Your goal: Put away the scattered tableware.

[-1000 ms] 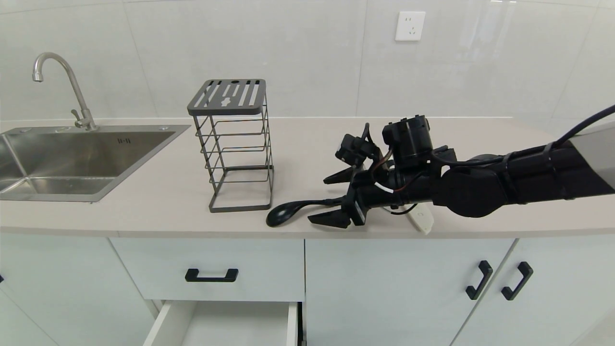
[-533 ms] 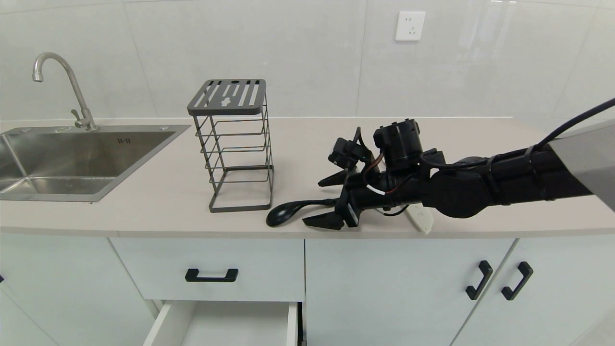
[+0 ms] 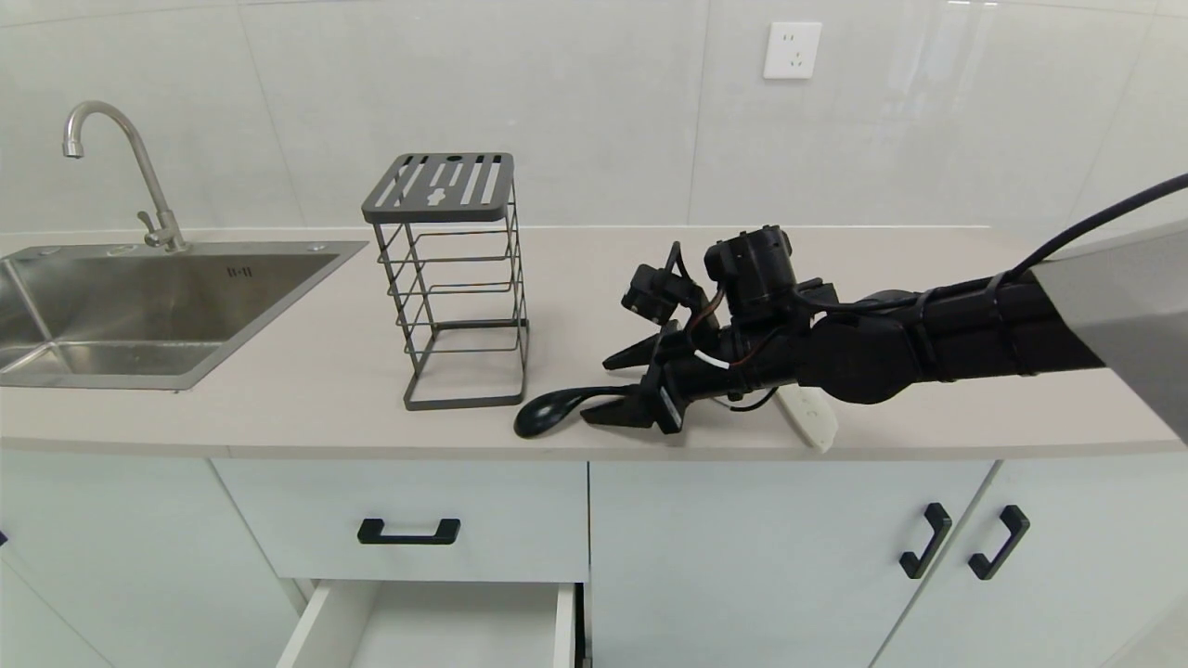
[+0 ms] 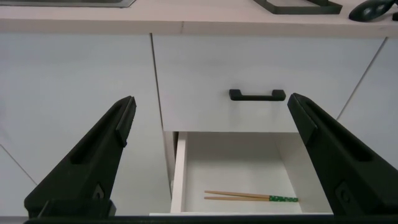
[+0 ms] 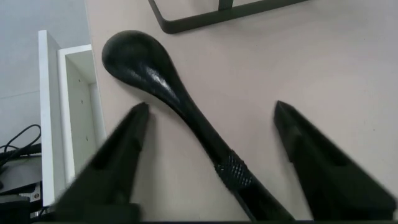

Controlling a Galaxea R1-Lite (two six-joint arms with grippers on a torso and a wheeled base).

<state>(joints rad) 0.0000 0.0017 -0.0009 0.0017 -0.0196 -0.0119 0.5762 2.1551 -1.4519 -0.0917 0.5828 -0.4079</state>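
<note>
- Since a second ago the right arm has slid toward 9 o'clock and dipped lower, so the right end effector now reaches over the handle of the black spoon; the spoon itself has not moved.
- Its fingers are starting to close, one on each side of the handle and touching nothing that I can see.
- That spoon lies flat on the surface near the front edge, bowl toward the wire rack and at about 4 o'clock from the rack's base.
- At 3 o'clock from the spoon, a white oblong item lies by the edge, partly hidden under the arm.
- Sink and faucet are at 9 o'clock from the rack, well apart from it.
- Below the surface a drawer stands pulled open, with a pair of chopsticks lying inside.
- The left end effector hangs in front of the cabinets, facing that drawer, fingers parted and grasping nothing.
</note>
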